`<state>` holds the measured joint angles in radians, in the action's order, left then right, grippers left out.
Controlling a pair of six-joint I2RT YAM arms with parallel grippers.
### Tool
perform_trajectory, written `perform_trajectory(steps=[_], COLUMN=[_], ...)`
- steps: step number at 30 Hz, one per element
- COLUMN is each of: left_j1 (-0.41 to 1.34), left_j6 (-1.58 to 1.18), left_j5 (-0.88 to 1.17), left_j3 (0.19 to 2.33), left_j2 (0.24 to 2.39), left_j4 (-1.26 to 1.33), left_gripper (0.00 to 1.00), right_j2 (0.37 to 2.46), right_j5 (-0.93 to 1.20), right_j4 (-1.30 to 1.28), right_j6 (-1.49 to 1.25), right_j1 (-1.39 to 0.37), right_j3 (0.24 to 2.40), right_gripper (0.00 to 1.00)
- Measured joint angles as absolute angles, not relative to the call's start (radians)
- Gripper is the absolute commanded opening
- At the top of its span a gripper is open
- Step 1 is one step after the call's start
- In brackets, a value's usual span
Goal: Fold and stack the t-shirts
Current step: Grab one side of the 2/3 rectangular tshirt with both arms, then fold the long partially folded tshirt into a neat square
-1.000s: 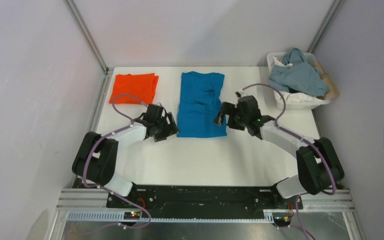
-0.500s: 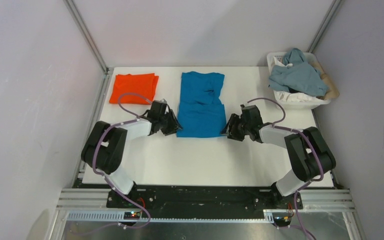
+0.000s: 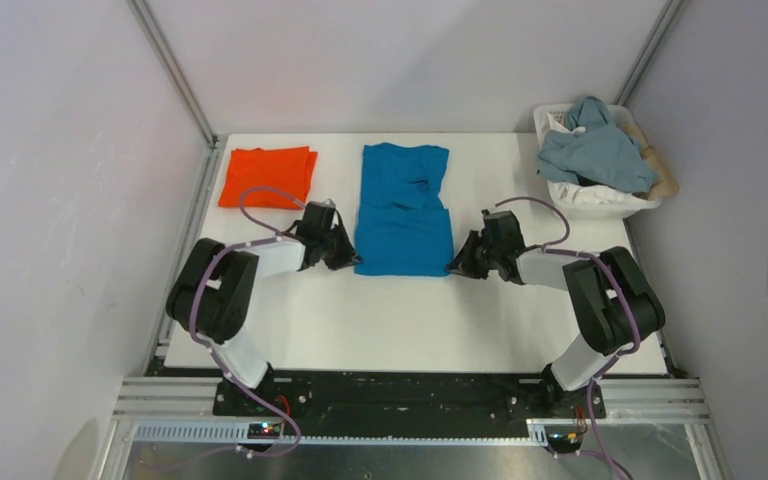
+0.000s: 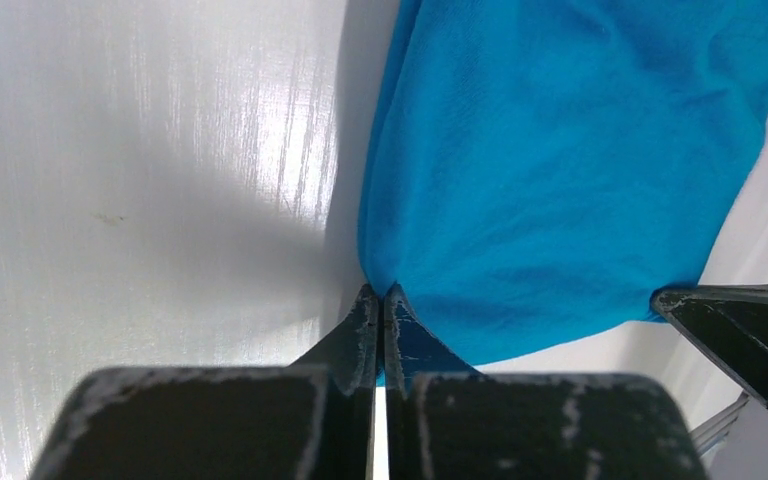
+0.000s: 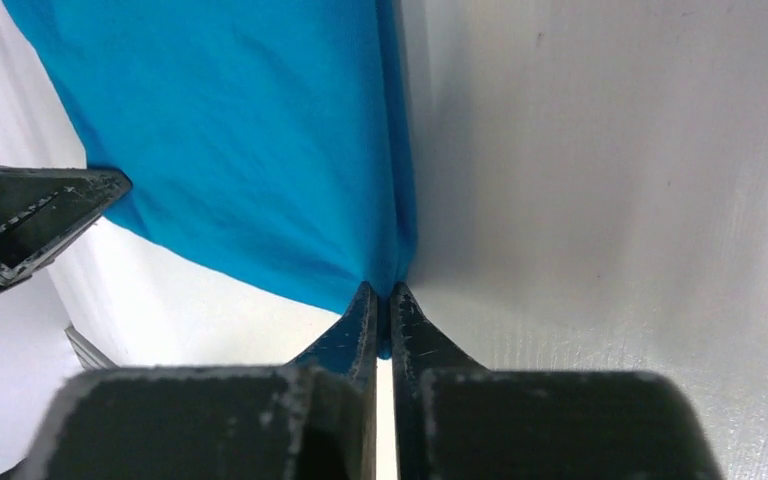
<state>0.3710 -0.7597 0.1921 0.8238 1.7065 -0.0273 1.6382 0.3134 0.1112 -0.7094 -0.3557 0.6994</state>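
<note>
A: Both claws are down at the near hem of the blue tee [image 3: 403, 210], which lies as a long strip in the middle of the counter [image 3: 410, 320]. The left claw [image 3: 351, 262] is on the near-left corner and the right claw [image 3: 454, 268] on the near-right.

B: And the wrist views settle it: each claw is squeezed right down, with a sliver of blue cloth pinched at the very tips.

A: Thin bites, though. That's soft, light cloth, and I'd expect it to sag in the middle the moment it comes up.

B: Which is why the corners look like the right place. Hold both ends of the hem, keep it taut between the arms, and the fold toward the far end should land flat.

A: The risk?

B: Slippage. A pinch that shallow could drop a layer, and the strip looks doubled over and rumpled at the far end.

A: The orange tee [image 3: 268, 176] sits folded at the far left, apart from the blue. The laundry basket [image 3: 600, 205] is at the far right, with neither arm near it.
</note>
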Motion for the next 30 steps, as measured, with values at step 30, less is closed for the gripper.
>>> perform_trajectory(steps=[30], left_j1=[0.577], left_j6=[-0.803], left_j5=[0.376], left_j3=[0.53], left_j2=[0.775], left_j4=[-0.46], left_gripper=[0.0], right_j2=[0.704], right_j5=[0.388], right_j4=[-0.484], right_j6=[-0.761], right_j1=[-0.622], right_j3=[0.603], right_gripper=[0.0])
